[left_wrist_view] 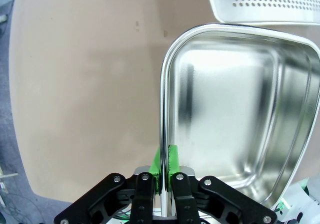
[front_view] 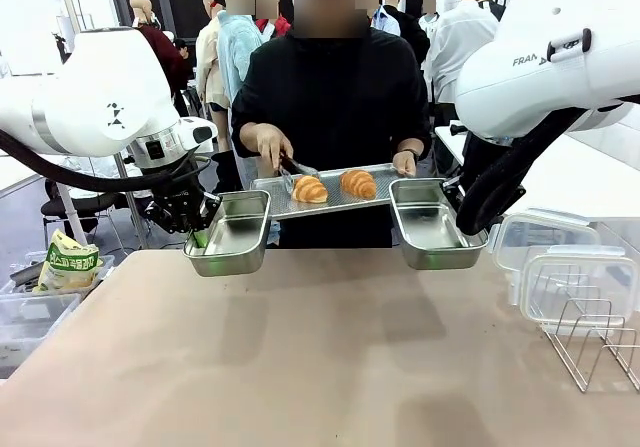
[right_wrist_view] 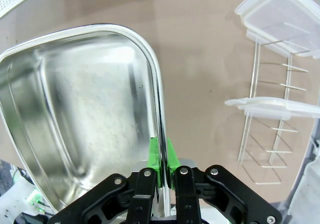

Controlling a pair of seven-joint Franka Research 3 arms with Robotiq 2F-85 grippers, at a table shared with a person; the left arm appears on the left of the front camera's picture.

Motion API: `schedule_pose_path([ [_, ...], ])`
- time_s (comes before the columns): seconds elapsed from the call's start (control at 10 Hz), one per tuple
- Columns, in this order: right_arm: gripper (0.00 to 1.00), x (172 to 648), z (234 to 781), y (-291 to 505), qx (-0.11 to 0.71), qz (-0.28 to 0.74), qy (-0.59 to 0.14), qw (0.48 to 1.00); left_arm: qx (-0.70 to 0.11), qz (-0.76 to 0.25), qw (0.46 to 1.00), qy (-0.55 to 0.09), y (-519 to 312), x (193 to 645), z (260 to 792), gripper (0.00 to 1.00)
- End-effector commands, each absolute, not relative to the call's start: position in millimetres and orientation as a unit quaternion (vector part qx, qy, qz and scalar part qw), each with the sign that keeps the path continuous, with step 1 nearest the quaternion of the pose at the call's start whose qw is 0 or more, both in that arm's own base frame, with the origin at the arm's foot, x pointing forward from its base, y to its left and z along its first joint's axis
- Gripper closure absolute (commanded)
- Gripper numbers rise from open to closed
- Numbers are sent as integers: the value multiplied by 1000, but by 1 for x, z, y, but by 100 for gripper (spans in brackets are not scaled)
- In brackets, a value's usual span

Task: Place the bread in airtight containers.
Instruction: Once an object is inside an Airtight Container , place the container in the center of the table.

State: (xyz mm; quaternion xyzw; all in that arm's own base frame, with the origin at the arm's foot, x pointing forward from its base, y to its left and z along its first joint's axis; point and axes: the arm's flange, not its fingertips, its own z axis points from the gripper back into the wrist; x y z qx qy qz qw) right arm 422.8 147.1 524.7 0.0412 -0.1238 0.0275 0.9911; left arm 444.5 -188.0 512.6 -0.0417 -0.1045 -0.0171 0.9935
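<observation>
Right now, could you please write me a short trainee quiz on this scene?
1. True or false: the left croissant and right croissant both lie on the perforated tray that the person holds.
2. The left gripper is: A open; B shut on the left tin's rim; C holding a lid.
3. How many croissants are inside the right tin in the right gripper?
Key: 1 true; 2 B; 3 none.
</observation>
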Motion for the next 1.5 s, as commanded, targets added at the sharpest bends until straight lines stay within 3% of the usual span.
schedule_pose_path([
  [0.0,100,422,527,147,35,21,-128,991,-43,-17,993,-108,-188,445,516,100],
  [1.4,100,422,527,147,35,21,-128,991,-43,-17,993,-108,-188,445,516,100],
])
